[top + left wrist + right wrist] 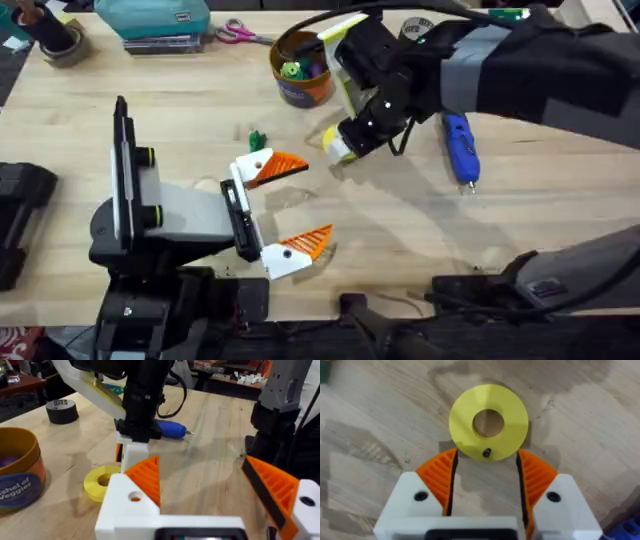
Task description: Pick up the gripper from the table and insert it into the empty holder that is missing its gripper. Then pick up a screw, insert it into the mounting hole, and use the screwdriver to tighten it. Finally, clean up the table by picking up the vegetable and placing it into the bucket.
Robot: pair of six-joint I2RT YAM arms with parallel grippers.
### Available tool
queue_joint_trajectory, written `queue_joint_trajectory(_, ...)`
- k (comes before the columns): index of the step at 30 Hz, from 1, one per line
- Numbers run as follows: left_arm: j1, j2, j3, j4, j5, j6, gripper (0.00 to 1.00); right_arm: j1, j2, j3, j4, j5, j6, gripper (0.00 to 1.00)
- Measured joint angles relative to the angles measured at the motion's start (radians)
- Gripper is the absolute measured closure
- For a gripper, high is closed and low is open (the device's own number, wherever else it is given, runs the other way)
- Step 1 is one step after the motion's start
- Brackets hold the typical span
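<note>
While our right gripper hovers spread over the yellow disc carrying a small screw, we see the screwdriver beside it on the counter, bucket behind, left gripper wide.

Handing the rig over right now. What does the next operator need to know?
Left gripper: open, empty, well above the table.
Right gripper: open, straddling the screw on the yellow disc.
Orange pads are the left gripper's own fingers, not a sign that the insertion is done.
Left to do: grasp the screw, seat it, then tighten it with the screwdriver, which lies on the table.
The vegetable lies near the bucket, not in it.
</note>
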Motion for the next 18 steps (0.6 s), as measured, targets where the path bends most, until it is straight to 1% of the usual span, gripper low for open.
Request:
queue_joint_trajectory(9,0.000,0.000,0.000,0.000,0.000,0.000,0.015,0.000,0.017,0.002,0.014,0.000,0.000,0.415)
queue_joint_trajectory(18,0.000,0.000,0.000,0.000,0.000,0.000,0.015,0.000,0.017,0.002,0.016,0.000,0.000,0.446)
